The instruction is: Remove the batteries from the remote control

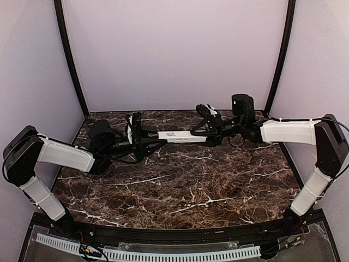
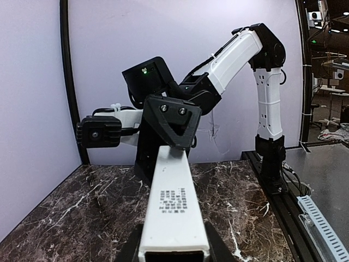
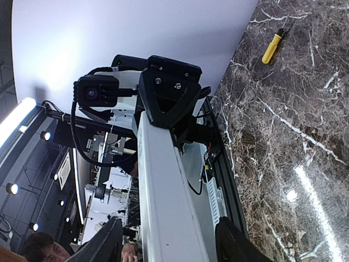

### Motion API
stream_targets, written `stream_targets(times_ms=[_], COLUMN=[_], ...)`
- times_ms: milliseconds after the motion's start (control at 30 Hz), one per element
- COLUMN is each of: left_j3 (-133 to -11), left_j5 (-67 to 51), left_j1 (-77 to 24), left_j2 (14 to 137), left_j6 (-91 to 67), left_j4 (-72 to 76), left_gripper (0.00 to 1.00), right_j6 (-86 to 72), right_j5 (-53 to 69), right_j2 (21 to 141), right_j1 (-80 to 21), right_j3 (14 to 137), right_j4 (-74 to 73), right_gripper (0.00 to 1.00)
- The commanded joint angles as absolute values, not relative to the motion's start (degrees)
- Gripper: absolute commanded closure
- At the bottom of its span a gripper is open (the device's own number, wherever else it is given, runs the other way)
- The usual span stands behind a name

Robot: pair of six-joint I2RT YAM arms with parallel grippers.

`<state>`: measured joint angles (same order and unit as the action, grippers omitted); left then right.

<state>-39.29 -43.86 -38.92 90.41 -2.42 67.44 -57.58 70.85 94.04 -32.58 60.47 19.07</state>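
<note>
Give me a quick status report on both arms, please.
Left end effector clamped on remote control, midair. Right end effector open around it. Batteries unseen. Nothing obstructing.

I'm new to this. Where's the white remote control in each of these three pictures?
Top view: the remote control is a short white bar lying crosswise, just above centre.
Left wrist view: it runs from the bottom edge up to the middle.
Right wrist view: it rises from the bottom edge, left of centre.
Shared landmark: the dark marble table, in all three.
</note>
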Motion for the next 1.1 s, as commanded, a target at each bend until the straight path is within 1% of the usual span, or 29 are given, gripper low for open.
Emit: stream_targets(times_ms=[0, 100, 233, 367, 500, 700, 800, 1067], left_j3=[-39.7, -39.8, -39.9, -40.0, -39.9, -39.9, -39.6, -38.8], left_j5=[-43.9, -44.1, -44.0, -43.5, -42.7, -42.4, -42.3, -41.8], left_j1=[-39.4, -39.5, -39.7, -40.0, -40.1, -40.1, -40.1, -40.1], left_j2=[88.6, 88.6, 88.5, 88.3, 88.1, 87.8, 87.7, 87.3], left_j6=[-3.2, -2.8, -1.8, -0.5, 1.4, 2.5, 2.7, 1.8], left_j4=[68.0, 67.5, 66.2, 64.3, 63.5, 62.6, 63.1, 65.4], left_gripper=[1.00, 1.00, 1.00, 1.00, 1.00, 1.00, 1.00, 1.00], right_j6=[-57.0, -57.0, -56.8, -56.4, -55.9, -56.0, -56.3, -57.9], right_j5=[70.6, 70.6, 70.4, 70.2, 70.2, 70.7, 71.2, 72.0], right_j2=[92.6, 92.5, 92.5, 92.6, 92.8, 93.0, 92.9, 92.6], right_j1=[-33.5, -33.5, -33.5, -33.5, -33.7, -33.8, -33.8, -33.8], right_j3=[60.5, 60.8, 60.9, 61.3, 61.9, 62.3, 62.2, 60.7], right_j4=[20.2, 19.7, 18.7, 17.6, 16.6, 17.0, 17.9, 20.9], right_gripper=[0.32, 0.29, 0.32, 0.43, 0.58, 0.71, 0.71, 0.64])
